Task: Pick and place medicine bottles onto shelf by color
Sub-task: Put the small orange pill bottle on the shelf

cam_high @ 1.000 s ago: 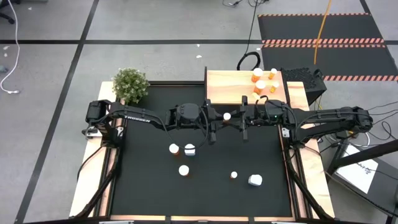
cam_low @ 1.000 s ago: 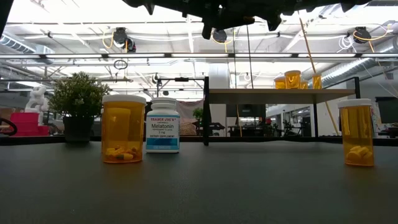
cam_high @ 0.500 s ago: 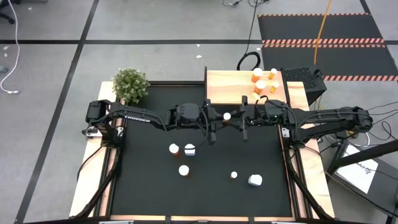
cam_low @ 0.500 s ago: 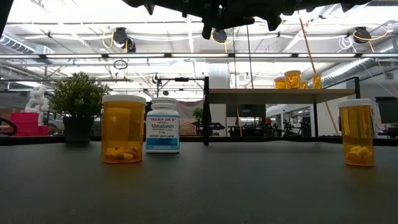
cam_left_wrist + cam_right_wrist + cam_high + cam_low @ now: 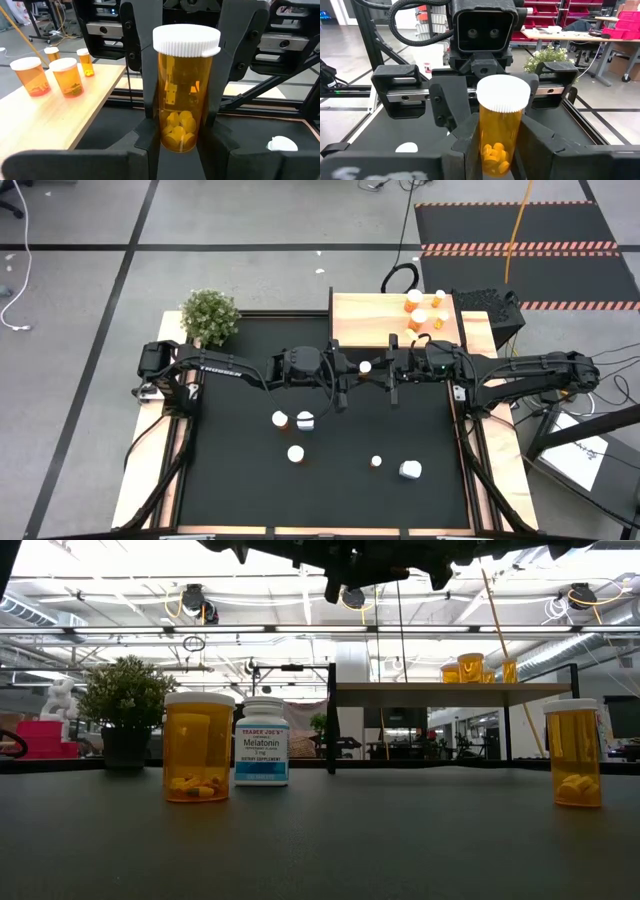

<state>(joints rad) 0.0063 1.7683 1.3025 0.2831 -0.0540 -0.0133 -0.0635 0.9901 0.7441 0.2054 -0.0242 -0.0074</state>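
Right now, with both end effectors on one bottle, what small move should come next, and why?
Probably the left end effector opens and lets go. It and the right end effector both appear clamped on the orange bottle in mid-air, and the shelf, with other orange bottles, lies on the right arm's side, so the right seems better placed to carry it.

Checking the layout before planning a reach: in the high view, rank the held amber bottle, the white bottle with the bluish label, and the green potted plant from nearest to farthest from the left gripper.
1. Amber bottle, between left gripper fingers, mid-table.
2. White bottle with bluish label, near side.
3. Green potted plant, far left corner.
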